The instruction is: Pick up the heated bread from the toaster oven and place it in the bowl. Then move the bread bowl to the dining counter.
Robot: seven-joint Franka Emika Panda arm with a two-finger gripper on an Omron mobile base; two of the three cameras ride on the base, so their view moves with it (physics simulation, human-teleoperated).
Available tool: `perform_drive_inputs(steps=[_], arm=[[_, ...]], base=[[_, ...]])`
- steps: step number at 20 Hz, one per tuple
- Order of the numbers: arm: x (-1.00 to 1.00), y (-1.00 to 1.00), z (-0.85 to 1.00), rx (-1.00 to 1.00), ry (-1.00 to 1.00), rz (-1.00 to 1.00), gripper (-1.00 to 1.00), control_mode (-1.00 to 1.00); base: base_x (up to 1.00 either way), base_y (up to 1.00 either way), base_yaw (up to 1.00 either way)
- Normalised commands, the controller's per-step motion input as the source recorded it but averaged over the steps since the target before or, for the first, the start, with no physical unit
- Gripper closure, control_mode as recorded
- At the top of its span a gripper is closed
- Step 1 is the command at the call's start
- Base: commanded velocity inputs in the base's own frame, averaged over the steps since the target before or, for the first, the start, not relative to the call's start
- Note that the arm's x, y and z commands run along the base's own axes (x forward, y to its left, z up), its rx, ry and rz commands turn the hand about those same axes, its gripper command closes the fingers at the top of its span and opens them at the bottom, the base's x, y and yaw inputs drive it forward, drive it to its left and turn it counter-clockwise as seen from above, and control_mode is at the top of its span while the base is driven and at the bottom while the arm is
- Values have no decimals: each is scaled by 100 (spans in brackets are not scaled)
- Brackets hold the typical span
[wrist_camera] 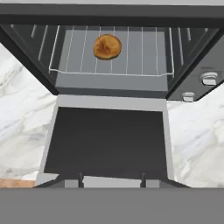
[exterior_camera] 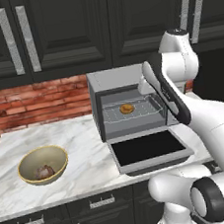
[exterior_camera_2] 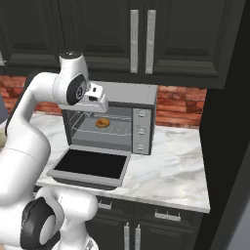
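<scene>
The toaster oven (exterior_camera: 114, 79) (exterior_camera_2: 142, 93) (wrist_camera: 109, 19) stands on the marble worktop with its dark-glass door (exterior_camera: 147, 148) (exterior_camera_2: 90, 164) (wrist_camera: 107, 140) dropped flat. The heated bread (exterior_camera: 127, 108) (exterior_camera_2: 102, 122) (wrist_camera: 107, 47), a small golden-orange bun, lies on the wire rack, left of its middle. My gripper (exterior_camera_2: 98, 101) (wrist_camera: 111, 177) hangs in front of the oven's mouth above the door, well short of the bun, open, holding nothing. The tan-yellow bowl (exterior_camera: 25, 162) rests on the worktop to the oven's left with a dark brown lumpy piece (exterior_camera: 43, 171) inside. The dining counter is out of view.
Dark wall cabinets (exterior_camera: 59, 31) hang above and a red brick backsplash (exterior_camera: 38, 100) runs behind the worktop (exterior_camera: 84, 152). The oven's knobs (exterior_camera_2: 141, 130) (wrist_camera: 209, 78) sit on its right side. Bare marble (exterior_camera_2: 171, 161) lies right of the oven up to a dark tall panel.
</scene>
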Motion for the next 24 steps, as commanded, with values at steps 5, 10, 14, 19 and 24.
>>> perform_drive_inputs(steps=[5, 10, 14, 19, 24], arm=[[-5, 7, -38, -5, -3, 0, -100, -100], [-9, 0, -100, 5, -19, 0, -100, -100], [26, 0, -51, 22, -28, -2, -100, -100], [51, 0, -2, 1, -13, 0, -100, -100], [53, 0, -5, 0, 0, 0, -100, -100]], base=[[0, 0, 0], [0, 0, 0], [0, 0, 0], [0, 0, 0], [0, 0, 0]])
